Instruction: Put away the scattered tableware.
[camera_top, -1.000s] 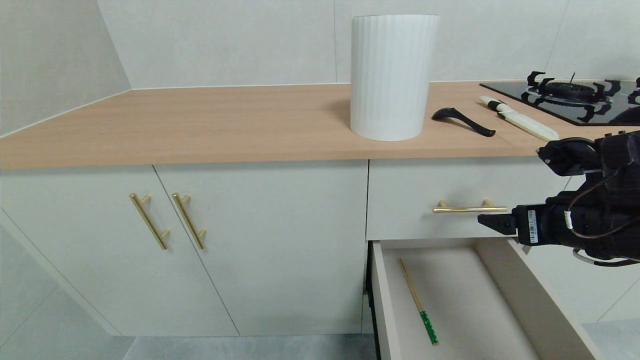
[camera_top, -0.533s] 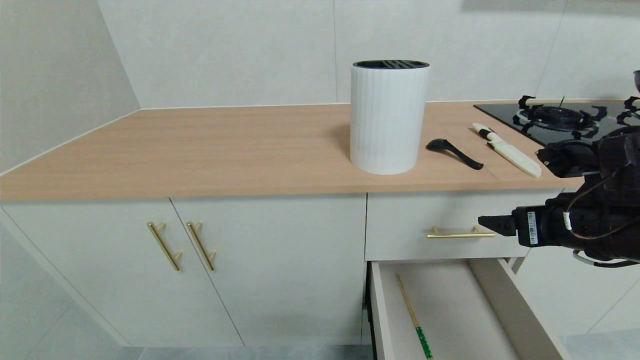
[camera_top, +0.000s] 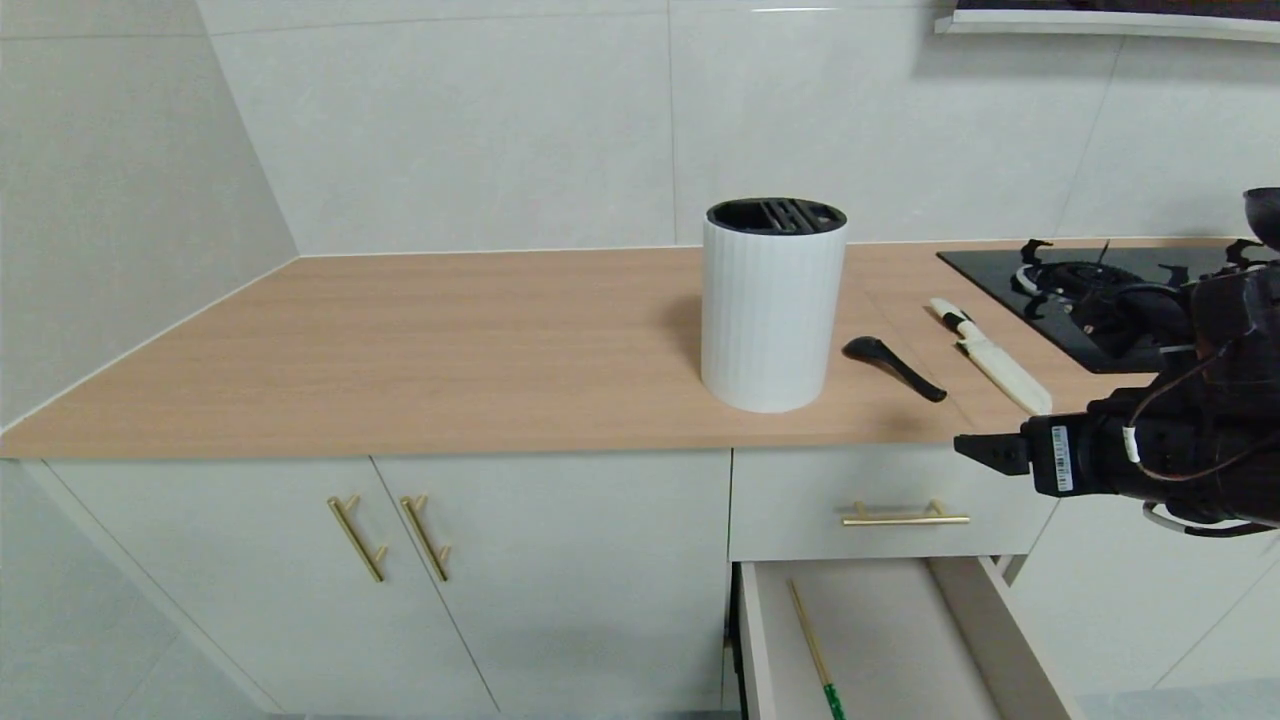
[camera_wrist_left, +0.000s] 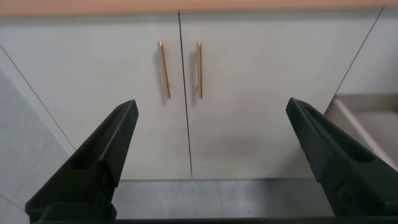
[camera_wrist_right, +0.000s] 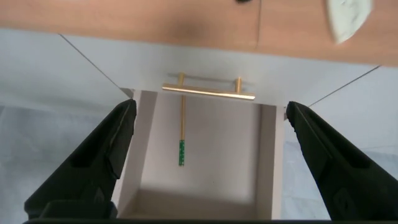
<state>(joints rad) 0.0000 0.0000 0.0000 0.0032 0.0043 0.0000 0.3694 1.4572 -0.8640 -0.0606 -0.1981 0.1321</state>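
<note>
Right of the knife block (camera_top: 772, 305), the knife (camera_top: 985, 355) lies blade-first toward the surface (camera_top: 450, 350) edge, just above and beyond the nearer right claw (camera_wrist_right: 209, 111), spread wide.

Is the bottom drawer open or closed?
Open. The bottom drawer is pulled out, and you can see chopsticks lying inside it. The drawer above is shut.
</note>
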